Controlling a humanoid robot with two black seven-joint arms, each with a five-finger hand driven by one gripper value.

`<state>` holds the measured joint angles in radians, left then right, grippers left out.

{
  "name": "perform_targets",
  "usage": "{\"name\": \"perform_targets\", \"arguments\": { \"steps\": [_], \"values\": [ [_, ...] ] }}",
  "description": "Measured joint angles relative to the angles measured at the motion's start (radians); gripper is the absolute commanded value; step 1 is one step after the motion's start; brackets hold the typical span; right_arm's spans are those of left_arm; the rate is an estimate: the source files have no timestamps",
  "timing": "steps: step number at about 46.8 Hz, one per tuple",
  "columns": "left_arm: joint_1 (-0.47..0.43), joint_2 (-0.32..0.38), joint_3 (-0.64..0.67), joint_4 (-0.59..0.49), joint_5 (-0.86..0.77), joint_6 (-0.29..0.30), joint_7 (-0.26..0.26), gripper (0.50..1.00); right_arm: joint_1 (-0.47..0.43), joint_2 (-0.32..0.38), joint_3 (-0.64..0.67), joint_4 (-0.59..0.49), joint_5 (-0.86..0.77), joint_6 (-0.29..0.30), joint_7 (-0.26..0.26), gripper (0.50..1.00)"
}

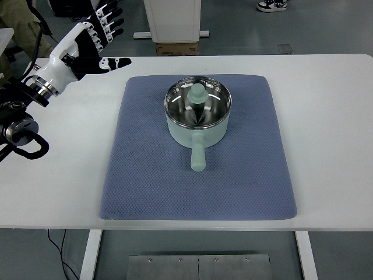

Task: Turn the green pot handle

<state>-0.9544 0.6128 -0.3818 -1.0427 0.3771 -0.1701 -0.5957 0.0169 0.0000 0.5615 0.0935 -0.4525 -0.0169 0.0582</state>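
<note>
Green pot mid-mat, handle toward desk's near edge. My left hand up-left of pot, fingers wide, empty. I'd approach from above, wrap handle near its tip.

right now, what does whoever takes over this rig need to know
Left hand: open, fingers spread, raised over the table's far left corner, holding nothing and well clear of the pot.
Right hand: not in view.
Green pot: upright on the blue mat, toward its far middle. Its handle points straight at the table's near edge.
Done: nothing visible; the handle is untouched.
Left: bring the hand to the handle, grasp it and rotate the pot.
</note>
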Motion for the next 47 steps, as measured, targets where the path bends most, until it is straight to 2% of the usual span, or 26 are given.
{"name": "perform_targets", "arguments": {
  "steps": [18,47],
  "values": [
    [-0.011,0.021,0.003,-0.058,0.086,-0.021,0.000,1.000,0.000,0.000,0.000,0.000,0.000,0.000,0.000,1.000],
    [-0.032,0.045,0.004,-0.123,0.202,-0.114,0.002,1.000,0.000,0.000,0.000,0.000,0.000,0.000,0.000,1.000]
  ]
}}
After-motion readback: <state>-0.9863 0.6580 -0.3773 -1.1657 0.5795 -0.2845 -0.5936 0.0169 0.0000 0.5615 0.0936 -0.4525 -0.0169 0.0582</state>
